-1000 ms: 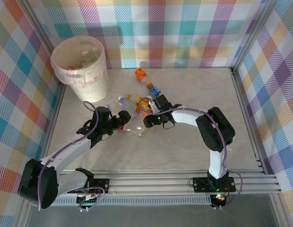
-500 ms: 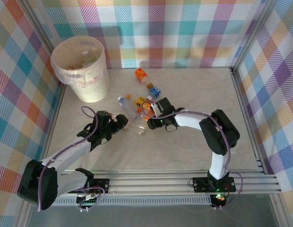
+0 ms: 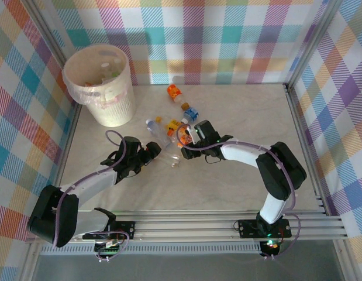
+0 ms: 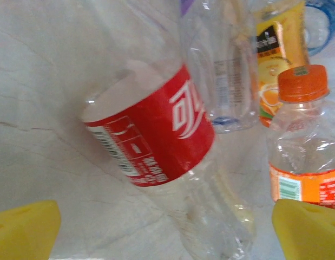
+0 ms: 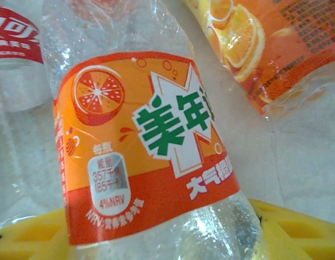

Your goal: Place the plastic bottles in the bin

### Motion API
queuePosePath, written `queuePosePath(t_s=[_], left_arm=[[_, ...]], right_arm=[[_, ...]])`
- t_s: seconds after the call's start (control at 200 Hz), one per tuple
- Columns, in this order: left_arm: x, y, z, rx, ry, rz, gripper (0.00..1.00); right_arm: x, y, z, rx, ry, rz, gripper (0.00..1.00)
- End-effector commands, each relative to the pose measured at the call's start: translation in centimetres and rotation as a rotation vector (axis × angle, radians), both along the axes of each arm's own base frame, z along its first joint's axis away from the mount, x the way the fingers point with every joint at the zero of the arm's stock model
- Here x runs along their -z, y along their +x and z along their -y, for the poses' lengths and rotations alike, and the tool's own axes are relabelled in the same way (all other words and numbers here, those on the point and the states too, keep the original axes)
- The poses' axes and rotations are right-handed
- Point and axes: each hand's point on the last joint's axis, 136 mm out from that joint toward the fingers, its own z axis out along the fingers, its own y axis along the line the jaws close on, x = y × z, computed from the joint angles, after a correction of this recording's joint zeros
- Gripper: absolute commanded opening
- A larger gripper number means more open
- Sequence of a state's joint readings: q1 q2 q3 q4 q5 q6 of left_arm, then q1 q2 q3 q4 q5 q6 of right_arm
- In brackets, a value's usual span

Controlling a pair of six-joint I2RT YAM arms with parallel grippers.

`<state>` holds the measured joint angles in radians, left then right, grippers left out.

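Reaching forward-right, left arm low over pale marbled table. The left gripper is spread wide, straddling clear red-labelled plastic bottle lying on table. Right arm elbow bent, forearm pointing left. The right gripper is clamped on clear orange-labelled plastic bottle. Far-left corner: round cream-white lined bin, well apart from both grippers.

Pale marble-look table, plaid cloth walls, alu frame rails
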<state>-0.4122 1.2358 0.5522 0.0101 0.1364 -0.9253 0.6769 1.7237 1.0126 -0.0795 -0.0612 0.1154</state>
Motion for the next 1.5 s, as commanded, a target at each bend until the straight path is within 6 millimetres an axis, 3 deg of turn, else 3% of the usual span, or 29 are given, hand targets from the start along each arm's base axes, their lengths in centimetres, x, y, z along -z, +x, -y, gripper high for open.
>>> queuePosePath(t_s=[0.0, 0.195, 0.425, 0.655, 0.825, 0.94, 1.21, 1.495], left_arm=[[-4.2, 1.8, 2.9, 0.068, -0.149, 0.130, 1.00], [-9.0, 3.3, 4.7, 0.124, -0.233, 0.255, 1.00], [-9.6, 4.2, 5.1, 0.128, -0.191, 0.207, 1.00], [-9.3, 4.6, 6.0, 0.131, -0.228, 0.175, 0.98], [-10.2, 4.4, 6.6, 0.153, -0.224, 0.191, 0.90], [-10.0, 4.4, 6.3, 0.142, -0.208, 0.191, 0.76], [-10.2, 4.5, 6.8, 0.163, -0.229, 0.211, 0.57], [-10.7, 4.7, 5.3, 0.106, -0.164, 0.235, 0.50]], right_arm=[[-2.9, -0.4, -1.6, -0.044, 0.094, 0.046, 0.57], [-5.2, -1.4, -3.2, -0.069, 0.186, 0.032, 0.57], [-8.9, -2.4, -5.4, -0.136, 0.265, 0.086, 0.58], [-11.1, -2.6, -7.2, -0.171, 0.303, 0.159, 0.59], [-11.7, -3.0, -8.3, -0.198, 0.308, 0.206, 0.61], [-11.9, -3.2, -8.5, -0.200, 0.315, 0.214, 0.62], [-11.7, -3.9, -8.9, -0.239, 0.319, 0.192, 0.66], [-12.1, -4.0, -8.7, -0.268, 0.298, 0.225, 0.78]])
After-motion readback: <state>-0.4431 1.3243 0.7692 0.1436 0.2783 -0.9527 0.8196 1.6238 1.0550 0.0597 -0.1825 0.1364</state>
